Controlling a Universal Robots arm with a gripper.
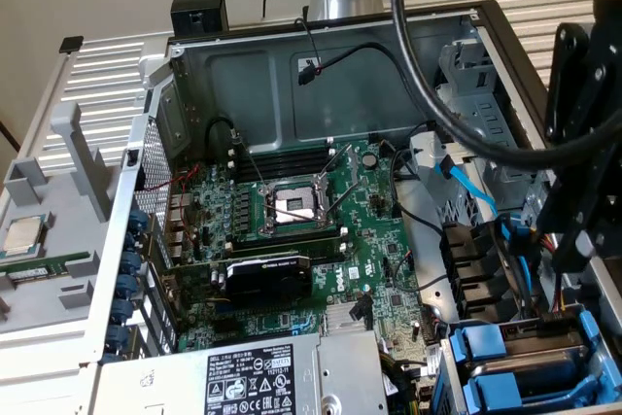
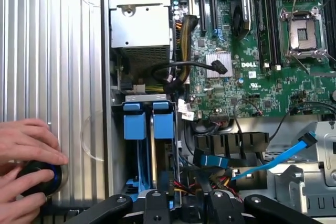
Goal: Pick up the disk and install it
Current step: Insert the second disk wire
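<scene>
Two blue plastic carriers stand side by side in the drive bay at the case's corner, with disks in them seen edge on. I cannot tell which one is the task's disk (image 2: 163, 124); the same bay shows in the exterior view, disk (image 1: 486, 347). My gripper (image 2: 187, 204) hovers just above this bay, its black fingers (image 2: 155, 203) apart with only cables and the bay floor between them. In the exterior view the gripper (image 1: 573, 240) hangs at the right edge, over the case's drive corner.
The open computer case (image 1: 175, 75) holds a motherboard (image 1: 292, 230) and a power supply (image 2: 139, 30). A blue data cable (image 2: 278, 161) lies loose by the bay. A person's hands (image 2: 26, 145) rest on a black knob (image 2: 44, 177) beside the case. A grey tray (image 1: 58, 298) holds a processor chip (image 1: 24, 235).
</scene>
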